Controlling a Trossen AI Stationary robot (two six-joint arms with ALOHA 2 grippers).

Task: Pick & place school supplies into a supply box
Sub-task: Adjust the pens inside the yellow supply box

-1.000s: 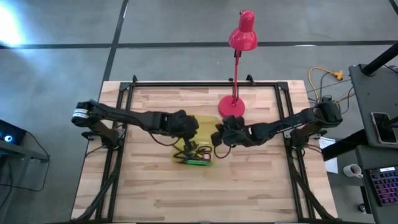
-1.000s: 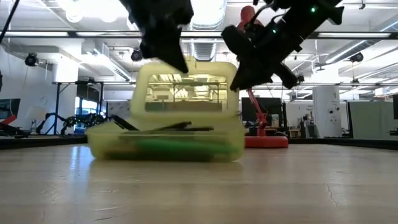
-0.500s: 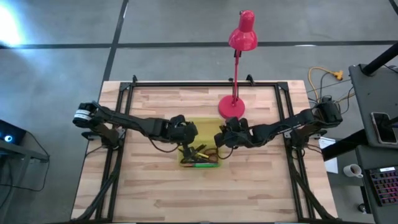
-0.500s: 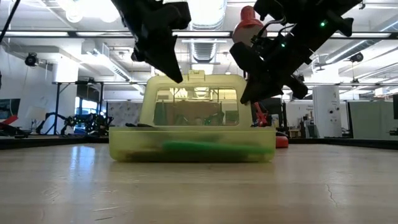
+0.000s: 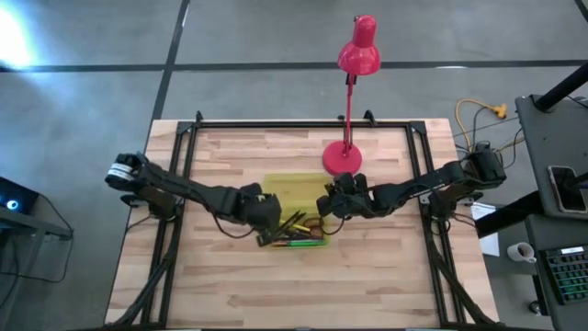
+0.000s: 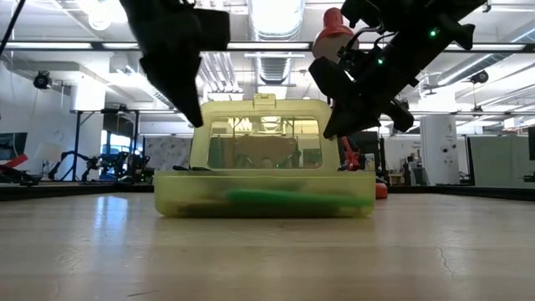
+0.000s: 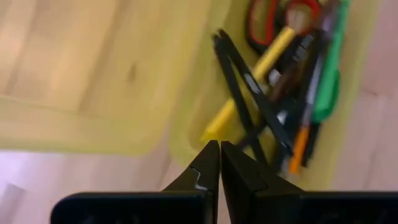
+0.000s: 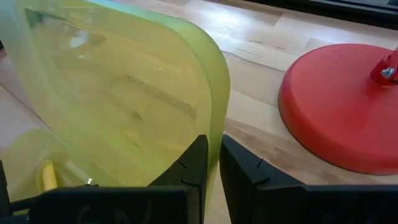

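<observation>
The translucent yellow-green plastic supply box (image 5: 296, 230) sits open near the middle of the light wooden slatted table (image 5: 230, 285), its hinged lid (image 6: 263, 134) standing upright along the far edge. Inside the tray lie the school supplies (image 7: 280, 93): a green pen, a yellow pencil, an orange one, several dark thin pens crossed over each other, and small red-handled scissors (image 7: 273, 18) at one end. Left gripper (image 5: 264, 210) hovers just off the left end of the box, above the tray's rim; in the left wrist view its two dark fingers (image 7: 208, 171) are pressed together with nothing between them. Right gripper (image 5: 329, 204) is at the right end of the lid; in the right wrist view its fingers (image 8: 194, 162) straddle the lid's edge with only a narrow gap, pinching the plastic. The red desk lamp's round base (image 8: 339, 106) stands on the table just behind the box, near the right gripper.
</observation>
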